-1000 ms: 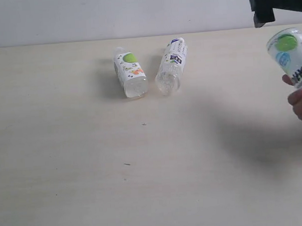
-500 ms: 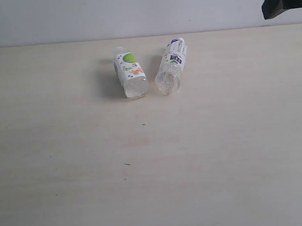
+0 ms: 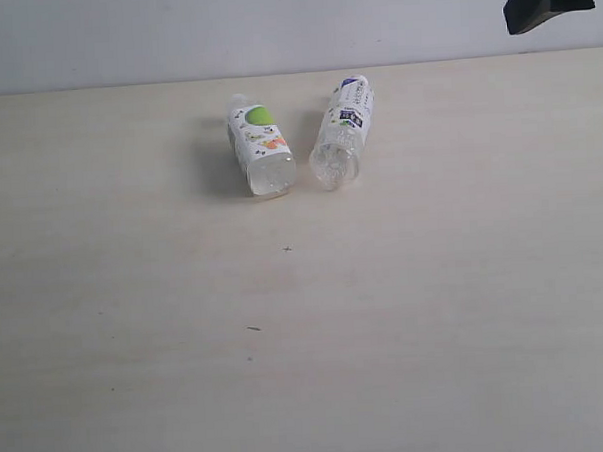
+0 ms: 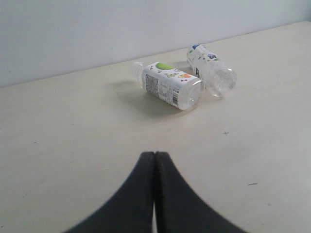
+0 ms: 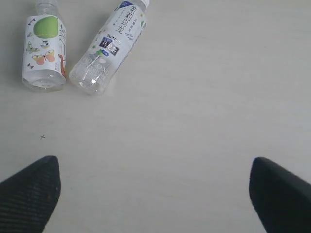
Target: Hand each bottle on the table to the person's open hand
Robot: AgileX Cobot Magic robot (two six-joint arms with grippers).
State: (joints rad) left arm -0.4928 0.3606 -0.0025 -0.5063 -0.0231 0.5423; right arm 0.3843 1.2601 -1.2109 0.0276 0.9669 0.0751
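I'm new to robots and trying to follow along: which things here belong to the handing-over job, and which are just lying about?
Part of the job:
- green bottle and blue bottle, both lying on the table
- right pincer, open
- left pincer, shut

Just there:
- dark specks on the table
- wall behind

Changes over the last second:

1. Bottle with green mark: it was held up in a person's hand just below the right gripper [image 3: 546, 2], at the edge of the exterior view. Bottle and hand have both left the view.
2. Right gripper: it was a larger dark shape directly above that bottle. It drew up toward the corner and now shows as a small black wedge, shifted slightly back inward.
3. Shadow: the patch on the table [image 3: 456, 319] beneath the gripper has cleared.
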